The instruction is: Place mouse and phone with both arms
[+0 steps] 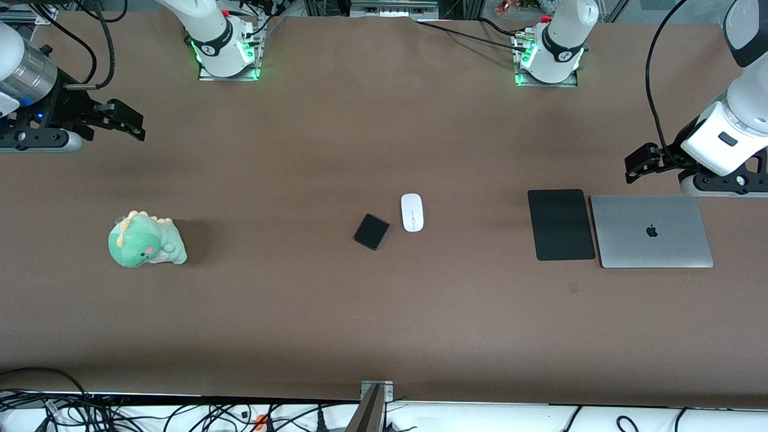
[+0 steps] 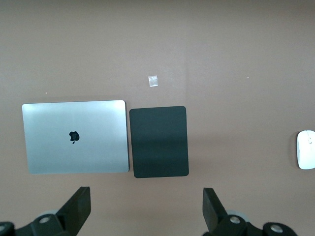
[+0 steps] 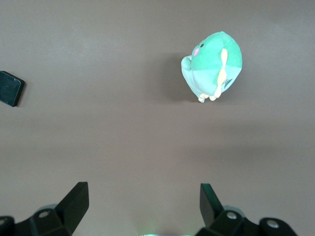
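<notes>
The white mouse [image 1: 412, 212] lies in the middle of the table. The black phone [image 1: 371, 231] lies right beside it, slightly nearer the front camera and turned at an angle. My left gripper [image 1: 635, 167] is open and empty, up over the table beside the laptop's edge at the left arm's end. In the left wrist view, my left gripper [image 2: 146, 209] is spread wide and the mouse [image 2: 306, 149] shows at the frame's edge. My right gripper [image 1: 133, 125] is open and empty over the right arm's end. In the right wrist view, my right gripper [image 3: 142, 204] is wide open and the phone [image 3: 10, 88] shows at the edge.
A large black mouse pad [image 1: 561, 224] lies beside a closed silver laptop [image 1: 652, 231] toward the left arm's end. A green dinosaur plush [image 1: 146, 240] lies toward the right arm's end. A small tape mark [image 2: 153, 80] is on the table near the pad.
</notes>
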